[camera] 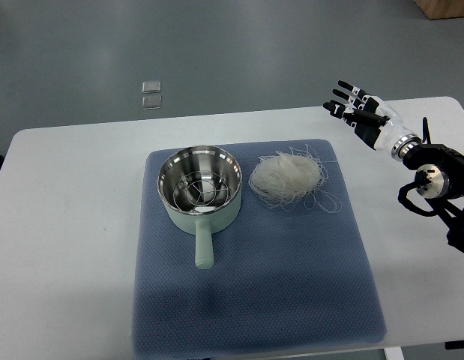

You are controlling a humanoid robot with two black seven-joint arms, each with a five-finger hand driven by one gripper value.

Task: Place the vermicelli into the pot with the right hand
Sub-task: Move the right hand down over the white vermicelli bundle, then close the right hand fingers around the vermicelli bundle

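- I'm seeing the fingers [350,96] of the right hand [364,112] stretching out straight and slightly fanned, grasping nothing; the hand is hovering over the table's far right corner, well apart from the noodles.
- The vermicelli [288,178] is lying in a loose, pale nest on the blue mat [291,285], just beside the pot on its right, with stray strands trailing toward the mat's right edge and far edge; I can't tell whether any strand is touching the pot.
- The pot [199,186] is sitting on the mat's far left part, pale green outside and steel inside, its handle [204,247] pointing toward me. Something like a wire rack is showing inside, but reflections are making it hard for me to make out.
- The right forearm [434,180] is coming in from the right edge, and the frame is cutting it off there, with dark cables looping beside it.
- The white table [67,225] is running out of view along the bottom, and the mat's near edge is nearly reaching that cut.
- On the grey floor beyond the table, two small square objects [151,94] are lying together; they're too small for me to identify.
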